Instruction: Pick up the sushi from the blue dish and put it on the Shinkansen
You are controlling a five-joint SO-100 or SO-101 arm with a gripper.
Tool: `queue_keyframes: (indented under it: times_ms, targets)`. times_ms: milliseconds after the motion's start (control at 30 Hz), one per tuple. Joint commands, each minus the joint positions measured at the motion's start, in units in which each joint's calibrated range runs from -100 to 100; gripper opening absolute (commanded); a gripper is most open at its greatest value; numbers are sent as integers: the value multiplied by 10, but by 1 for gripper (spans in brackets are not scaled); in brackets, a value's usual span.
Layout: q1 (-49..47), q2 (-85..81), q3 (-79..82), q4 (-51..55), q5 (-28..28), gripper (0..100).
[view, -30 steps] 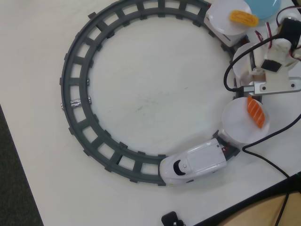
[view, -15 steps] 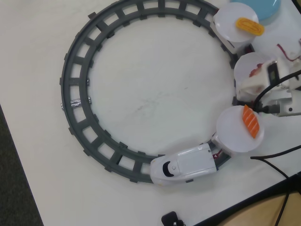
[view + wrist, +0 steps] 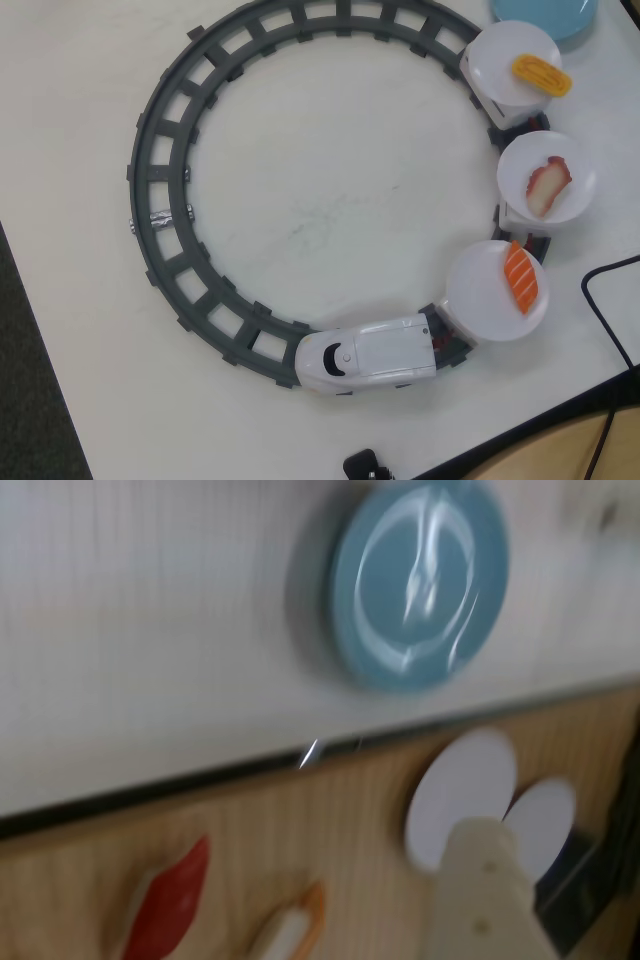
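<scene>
Sushi (image 3: 547, 185), the octopus piece, already lies on the Shinkansen's (image 3: 365, 355) middle plate, long axis slanting; the blue dish (image 3: 418, 583) sits bare on the table (image 3: 300, 200). Whether the jaws are spread, I cannot tell.

blue dish (image 3: 545, 17) cut by overhead top edge, only a sliver shows. black cable (image 3: 603, 310) runs off right edge. wrist view motion-blurred; gripper (image 3: 490, 905) cropped at bottom, jaw state unreadable. red shape (image 3: 170, 900) unidentifiable.
</scene>
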Motion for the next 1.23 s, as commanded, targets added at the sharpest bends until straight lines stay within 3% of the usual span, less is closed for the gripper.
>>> queue_keyframes:
  times_ms: [0,167,333,567,933,1200]
  targets:
    - [63,-86,129,-35,27,32]
    - [74,-260,344,-87,31,32]
    - [97,-445,462,-132,31,32]
    - [103,-583,688,-194,55,32]
    - [103,-611,868,-220,56,32]
    - [103,-609,870,-221,56,32]
